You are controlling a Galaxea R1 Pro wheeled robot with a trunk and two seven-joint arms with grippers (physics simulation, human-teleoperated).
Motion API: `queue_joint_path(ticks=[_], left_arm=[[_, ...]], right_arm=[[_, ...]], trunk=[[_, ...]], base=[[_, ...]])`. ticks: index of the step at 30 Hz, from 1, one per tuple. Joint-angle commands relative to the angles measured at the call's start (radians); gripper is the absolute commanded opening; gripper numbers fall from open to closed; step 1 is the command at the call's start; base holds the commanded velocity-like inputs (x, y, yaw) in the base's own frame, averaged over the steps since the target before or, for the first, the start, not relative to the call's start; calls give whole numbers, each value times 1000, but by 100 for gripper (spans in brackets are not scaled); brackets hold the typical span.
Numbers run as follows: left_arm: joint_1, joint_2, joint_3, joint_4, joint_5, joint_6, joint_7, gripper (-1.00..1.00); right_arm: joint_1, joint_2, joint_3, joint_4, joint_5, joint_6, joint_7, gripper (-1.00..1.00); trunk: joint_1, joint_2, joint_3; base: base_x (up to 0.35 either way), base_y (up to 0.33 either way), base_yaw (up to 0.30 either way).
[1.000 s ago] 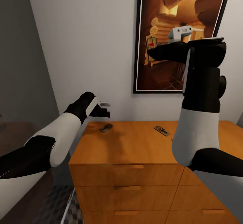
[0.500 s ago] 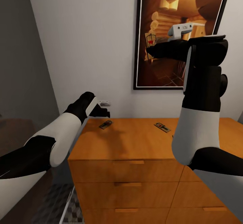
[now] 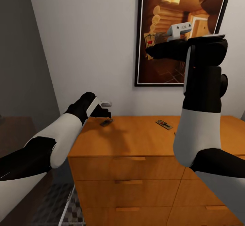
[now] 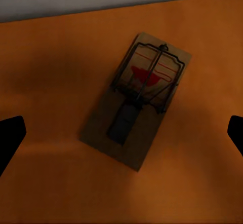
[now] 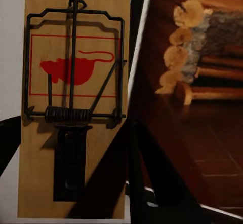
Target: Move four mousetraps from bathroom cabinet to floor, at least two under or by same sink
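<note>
Since a second ago our view has shifted, so the cabinet (image 3: pixel 136 144) sits higher. Our right fingers (image 3: pixel 151 50) pinch one mousetrap (image 3: pixel 149 42) aloft; our left fingers (image 3: pixel 105 111), spread wide, hover over another mousetrap (image 4: pixel 135 99) on the cabinet top, so lowering and closing seems next.

Both arms were built of glossy white shells alternating with matte black joint segments. The left arm (image 3: pixel 51 140) ended in a black wrist with a small white module; the right arm (image 3: pixel 200 117) carried a white bracket near its black fingers (image 3: pixel 151 51).
</note>
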Motion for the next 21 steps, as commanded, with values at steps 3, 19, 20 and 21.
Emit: queue_joint_path(ticks=[3,19,20,21], left_arm=[[-1,1,-8,-1,9,3,2,100],[-1,0,-10,-4,9,3,3,100],[-1,0,-11,-4,9,3,4,100],[-1,0,-11,-4,9,3,4,100]], right_arm=[[-2,1,0,-1,7,4,8,-100],[-18,1,8,1,6,4,8,-100],[-20,1,8,1,6,4,8,-100],[-24,1,8,2,6,4,8,-100]], trunk=[[12,-22,-11],[69,-127,-58],[69,-127,-58],[69,-127,-58]], base=[[0,0,0],[0,0,0],[0,0,0],[0,0,0]])
